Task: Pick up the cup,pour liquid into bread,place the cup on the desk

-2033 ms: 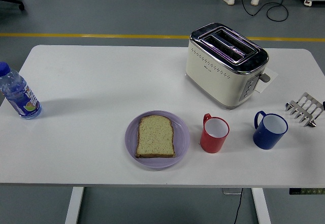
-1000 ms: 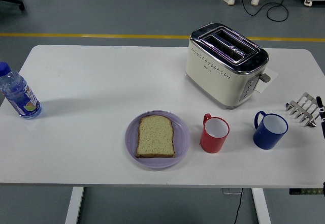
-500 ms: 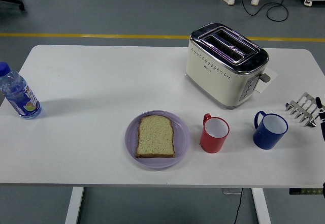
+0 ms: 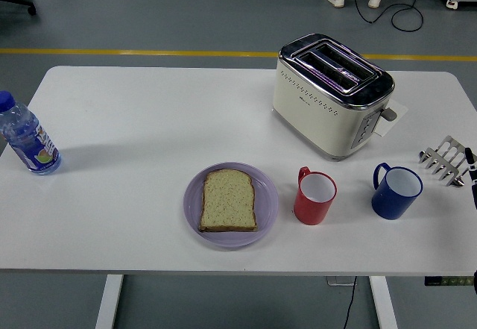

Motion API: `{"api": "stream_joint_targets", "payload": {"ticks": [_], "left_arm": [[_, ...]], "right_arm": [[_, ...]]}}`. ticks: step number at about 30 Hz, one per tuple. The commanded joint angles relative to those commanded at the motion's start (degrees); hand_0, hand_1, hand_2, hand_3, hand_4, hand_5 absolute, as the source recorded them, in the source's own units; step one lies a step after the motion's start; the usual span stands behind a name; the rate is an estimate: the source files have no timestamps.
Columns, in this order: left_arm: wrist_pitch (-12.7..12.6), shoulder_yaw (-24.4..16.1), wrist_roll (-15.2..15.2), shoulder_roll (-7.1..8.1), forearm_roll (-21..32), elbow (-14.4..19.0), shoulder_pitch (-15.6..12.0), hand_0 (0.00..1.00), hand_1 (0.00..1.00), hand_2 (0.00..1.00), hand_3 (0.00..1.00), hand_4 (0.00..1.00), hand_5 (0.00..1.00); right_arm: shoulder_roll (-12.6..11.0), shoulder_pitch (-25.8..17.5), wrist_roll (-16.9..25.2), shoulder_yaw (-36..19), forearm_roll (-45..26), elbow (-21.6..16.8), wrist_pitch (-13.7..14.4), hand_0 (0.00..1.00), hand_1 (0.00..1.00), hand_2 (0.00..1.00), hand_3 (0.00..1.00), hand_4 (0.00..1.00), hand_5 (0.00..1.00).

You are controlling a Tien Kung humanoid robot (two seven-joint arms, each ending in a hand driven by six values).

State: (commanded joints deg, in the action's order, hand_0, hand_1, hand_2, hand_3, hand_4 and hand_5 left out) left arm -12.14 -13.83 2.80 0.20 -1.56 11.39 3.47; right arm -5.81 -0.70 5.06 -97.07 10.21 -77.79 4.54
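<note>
- Because two cups stand on the worktop (image 4: 134, 113), the task's cup is not settled by the pictures: the red cup (image 4: 314, 198) sits just beside the purple plate (image 4: 267, 204), and the blue cup (image 4: 396, 192) sits further right, nearer the right edge.
- Both cups look rigid, light and smooth-walled; judge them slippery under a loose hold. Contents cannot be seen.
- Each handle points up and left, away from the right side. A wrap around the body, below the rim, appears the surer hold.
- The bread (image 4: 229, 201) lies flat on the plate, soft and absorbent; a pour should be slow and low.
- The right hand (image 4: 471, 166) shows only as a thin dark sliver at the right edge, beside the metal rack (image 4: 444, 160). Whether its fingers are spread or curled cannot be told; it holds nothing visible.
- The left arm is out of view.
- The toaster (image 4: 332, 94) and the bottle (image 4: 27, 139) stand well apart from the pour path.
</note>
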Motion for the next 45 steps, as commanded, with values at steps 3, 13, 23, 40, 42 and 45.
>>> {"api": "stream_joint_targets", "payload": {"ticks": [3,13,23,40,42,45], "left_arm": [[0.0,0.1,0.0,0.01,0.01,0.01,-0.04,0.634,0.645,0.654,0.506,0.241,0.856],[0.01,-0.45,0.0,0.02,-0.12,0.06,0.22,0.635,0.645,0.654,0.506,0.24,0.854],[-0.04,-0.86,-0.01,0.02,-0.27,0.09,0.62,0.634,0.645,0.654,0.506,0.24,0.852],[-0.04,-1.01,-0.01,-0.02,-0.33,0.1,0.69,0.635,0.645,0.654,0.506,0.241,0.851],[-0.04,-1.05,-0.01,-0.02,-0.35,0.1,0.7,0.635,0.645,0.654,0.506,0.241,0.851],[-0.06,-1.04,0.0,-0.03,-0.41,0.1,0.72,0.634,0.645,0.654,0.506,0.241,0.851]], "right_arm": [[0.01,0.02,0.35,0.02,-0.02,0.09,0.38,0.641,0.563,0.628,0.596,0.578,0.121],[0.16,0.19,0.55,0.06,-0.03,0.3,0.73,0.644,0.572,0.637,0.596,0.577,0.117],[0.3,0.51,0.68,0.24,-0.78,0.76,0.55,0.645,0.579,0.66,0.605,0.577,0.116],[0.38,0.59,0.59,0.2,-0.95,1.19,0.43,0.532,0.558,0.669,0.622,0.577,0.112],[0.37,0.6,0.58,0.21,-0.97,1.24,0.36,0.532,0.558,0.669,0.622,0.577,0.112],[0.36,0.64,0.58,0.19,-0.99,1.31,0.32,0.533,0.56,0.669,0.622,0.579,0.117]]}}
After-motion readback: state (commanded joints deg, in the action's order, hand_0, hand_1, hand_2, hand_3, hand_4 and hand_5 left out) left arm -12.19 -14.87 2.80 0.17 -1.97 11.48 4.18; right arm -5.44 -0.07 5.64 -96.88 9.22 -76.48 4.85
